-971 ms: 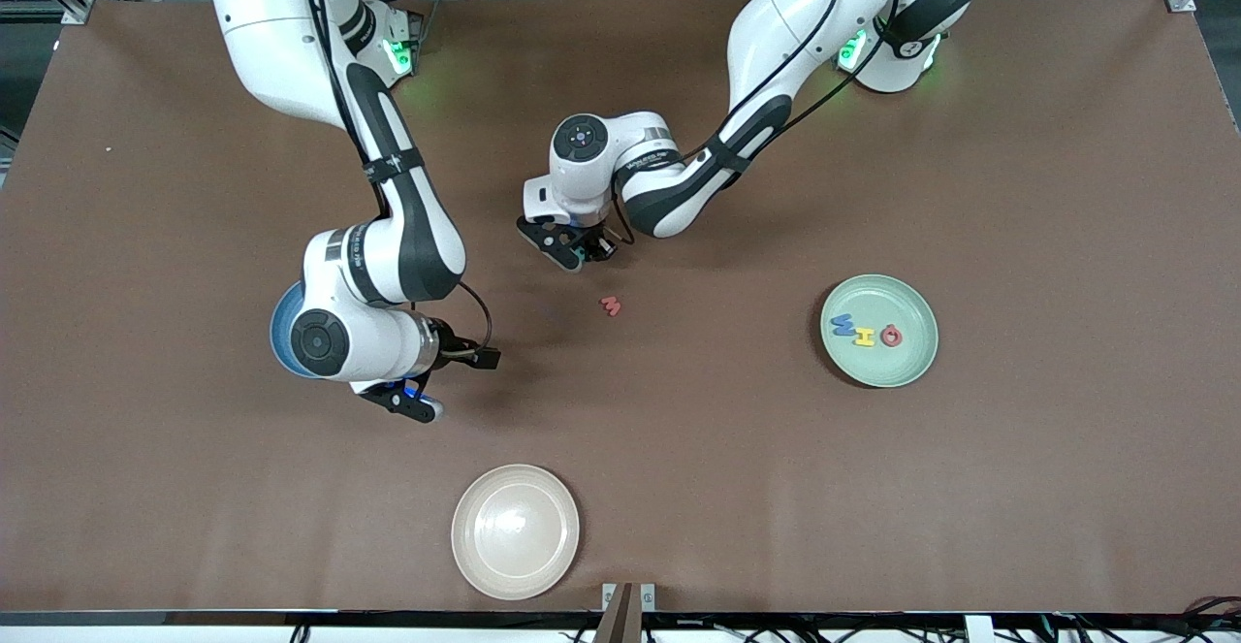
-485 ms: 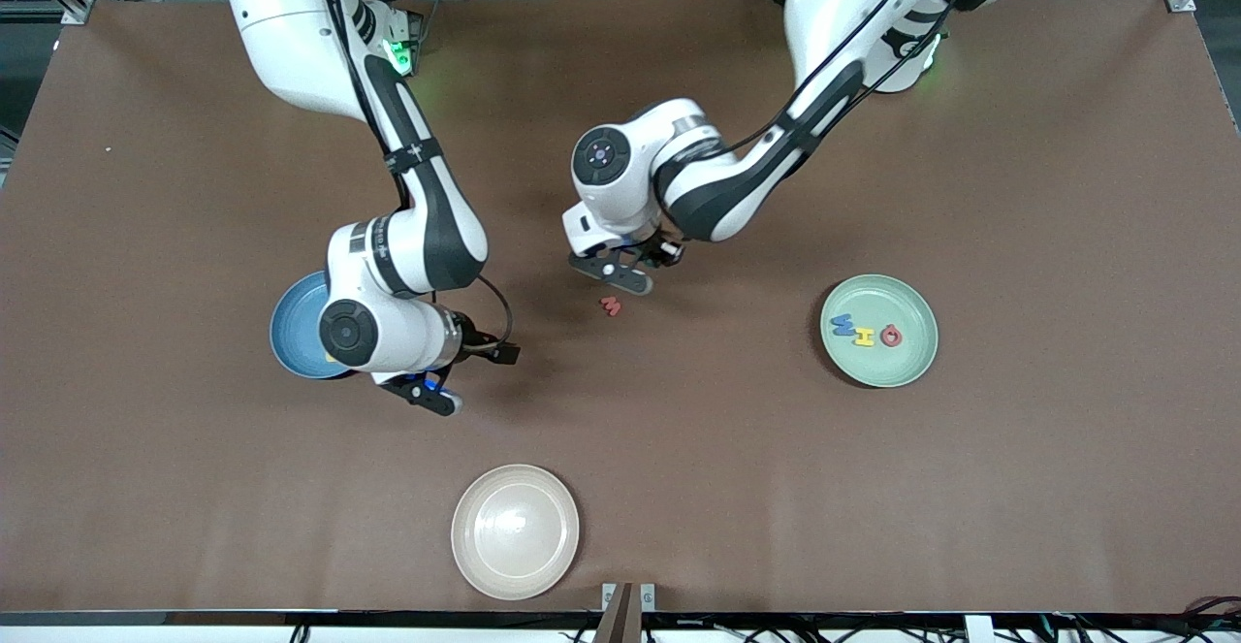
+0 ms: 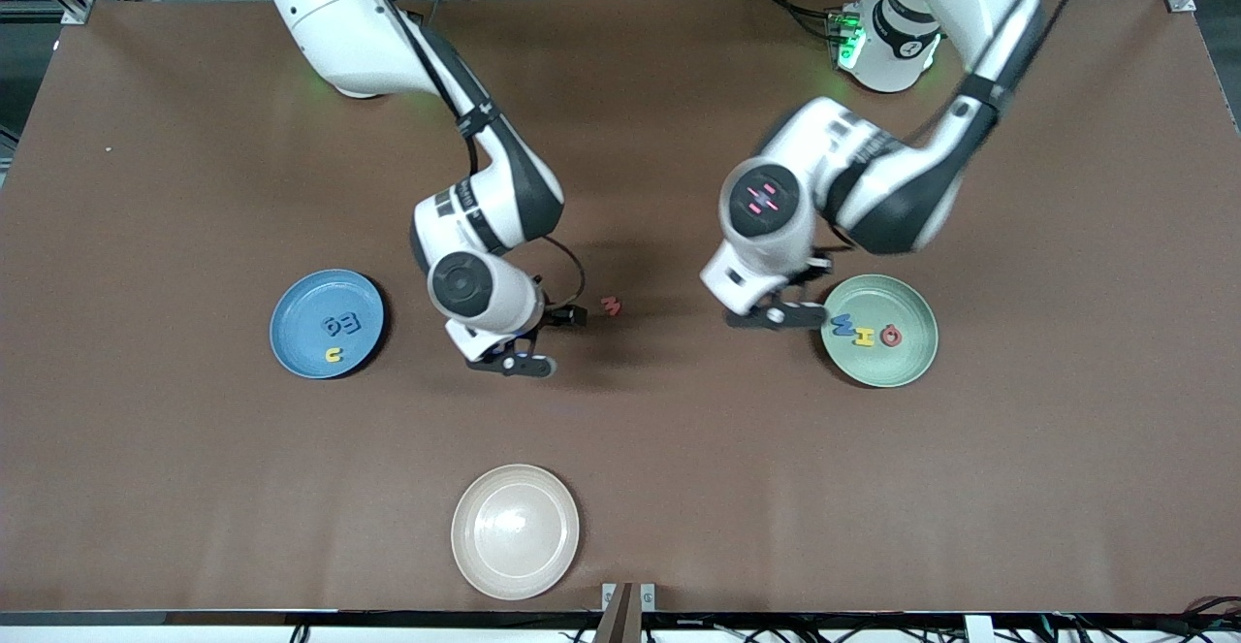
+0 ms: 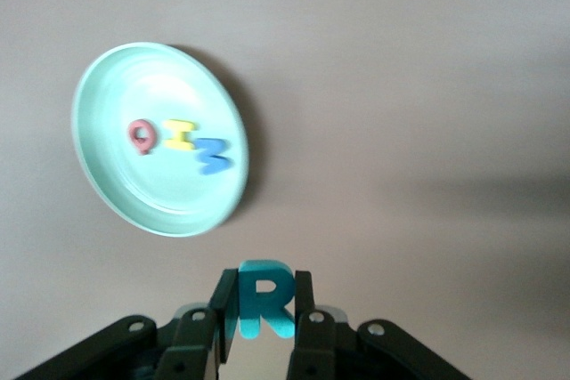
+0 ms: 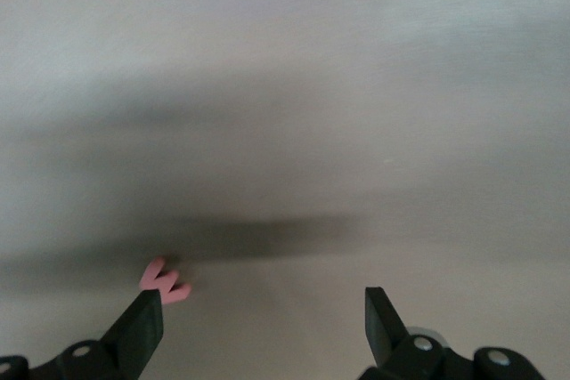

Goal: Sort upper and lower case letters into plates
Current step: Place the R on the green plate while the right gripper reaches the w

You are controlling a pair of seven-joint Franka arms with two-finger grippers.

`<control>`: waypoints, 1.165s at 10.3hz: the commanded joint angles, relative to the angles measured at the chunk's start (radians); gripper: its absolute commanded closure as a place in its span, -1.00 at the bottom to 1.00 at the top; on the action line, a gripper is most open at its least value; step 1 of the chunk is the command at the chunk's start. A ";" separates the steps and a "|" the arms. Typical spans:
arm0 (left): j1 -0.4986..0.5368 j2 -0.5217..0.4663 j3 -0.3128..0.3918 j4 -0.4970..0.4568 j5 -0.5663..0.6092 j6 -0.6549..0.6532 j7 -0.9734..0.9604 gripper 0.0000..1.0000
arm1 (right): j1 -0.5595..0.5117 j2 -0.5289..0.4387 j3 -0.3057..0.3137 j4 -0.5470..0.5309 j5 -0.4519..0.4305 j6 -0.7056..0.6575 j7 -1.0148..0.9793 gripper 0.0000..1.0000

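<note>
My left gripper (image 4: 264, 311) is shut on a teal letter R (image 4: 265, 284) and hangs over the table at the rim of the pale green plate (image 3: 911, 367), toward the left arm's end. In that plate (image 4: 151, 206) lie a blue letter (image 3: 843, 325), a yellow letter (image 3: 864, 337) and a red letter (image 3: 891, 336). A small pink-red letter (image 3: 610, 305) lies on the bare table near the middle. My right gripper (image 3: 511, 363) hovers beside it, open and empty, with the letter (image 5: 165, 280) by one fingertip (image 5: 142, 325). The blue plate (image 3: 291, 308) holds blue letters (image 3: 341, 324) and a yellow one (image 3: 335, 355).
A cream-beige plate (image 3: 515, 530) sits near the table's front edge with nothing in it. The brown table (image 3: 194, 488) is otherwise bare between the plates.
The left arm swung from the table's middle to the green plate's rim, carrying the teal letter. The right arm moved off the blue plate toward the pink-red letter, uncovering the plate's letters.
</note>
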 commanded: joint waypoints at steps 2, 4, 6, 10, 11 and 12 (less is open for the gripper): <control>0.197 0.009 -0.014 -0.129 -0.018 0.064 0.065 1.00 | 0.020 0.029 0.146 0.012 -0.275 0.112 -0.040 -1.00; 0.263 0.049 -0.013 -0.183 -0.015 0.138 0.072 1.00 | 0.052 0.061 0.152 0.012 -0.369 0.150 -0.113 -1.00; 0.271 0.067 -0.013 -0.173 -0.015 0.138 0.145 0.10 | 0.068 0.084 0.152 0.007 -0.368 0.167 -0.162 -1.00; 0.270 0.003 -0.013 -0.073 -0.017 0.070 0.254 -1.00 | 0.108 0.113 0.154 -0.010 -0.366 0.233 -0.167 -1.00; 0.264 -0.035 -0.014 -0.037 -0.015 0.045 0.259 -1.00 | 0.106 0.115 0.159 -0.010 -0.366 0.233 -0.169 -1.00; 0.261 -0.063 -0.016 0.005 -0.017 -0.001 0.260 -1.00 | 0.096 0.115 0.159 -0.010 -0.368 0.230 -0.202 -1.00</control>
